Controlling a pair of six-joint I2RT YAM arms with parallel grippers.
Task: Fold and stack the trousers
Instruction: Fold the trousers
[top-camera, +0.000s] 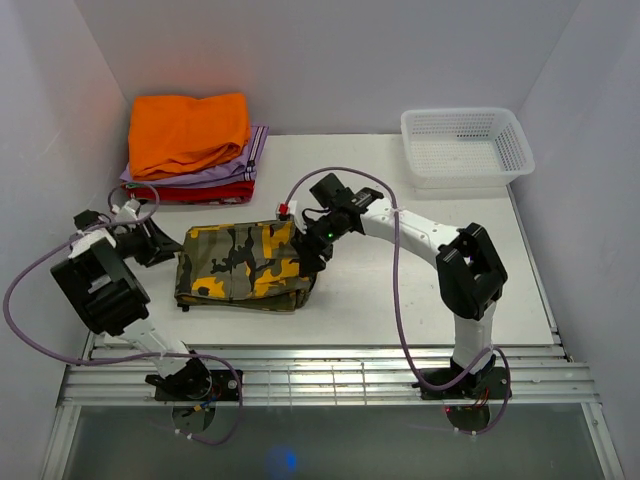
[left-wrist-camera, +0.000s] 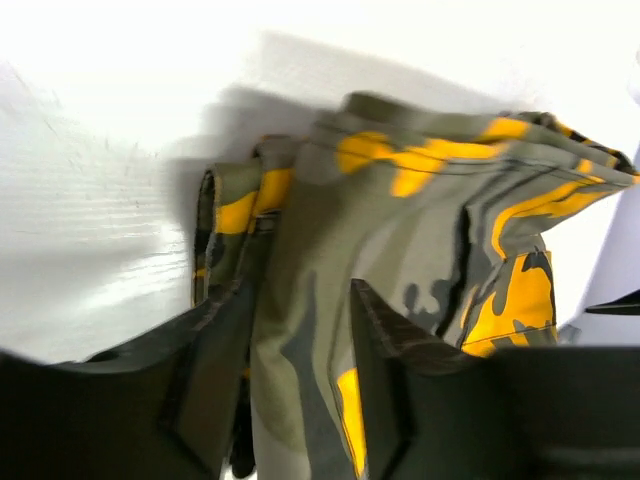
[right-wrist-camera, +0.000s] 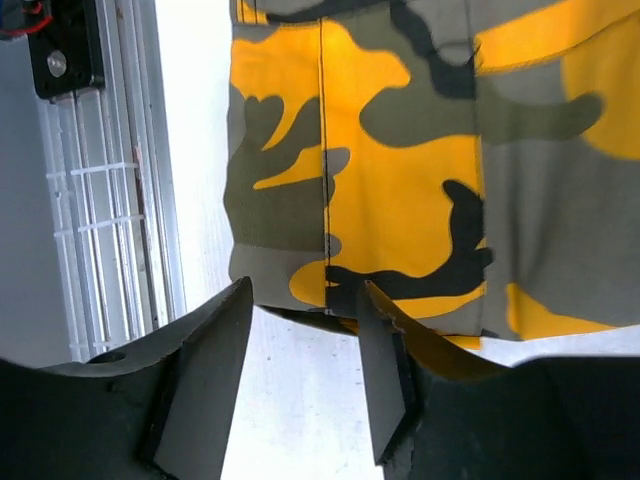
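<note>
Trousers (top-camera: 240, 262) in olive, black and yellow-orange camouflage lie as a folded rectangle left of centre on the desk (top-camera: 400, 290). They sit just in front of a stack of 3 folded garments (top-camera: 190, 140) topped by a plain orange one, and are not yet on it. A white mesh basket (top-camera: 468, 178) stands well apart at the far right corner.

Left jaws sit at the bundle's left edge. In the left wrist view the 2 fingers (left-wrist-camera: 215, 385) stand about half open with a thick ridge of layered cloth between them, and they are opening to let go of the trousers. Right jaws sit at the bundle's right edge, toward its far corner. They are parted, with bare desk showing between the fingers (right-wrist-camera: 205, 370) and the hem just at their tips, and they hold nothing.

This looks like soft, light woven cloth in several layers: limp, not fragile, and unlikely to slip from a pinch. Lifted from 1 point it would likely sag and fall open. The safer hold is probably a deep pinch through all layers at both opposite edges, with the 2 arms moving together.
</note>
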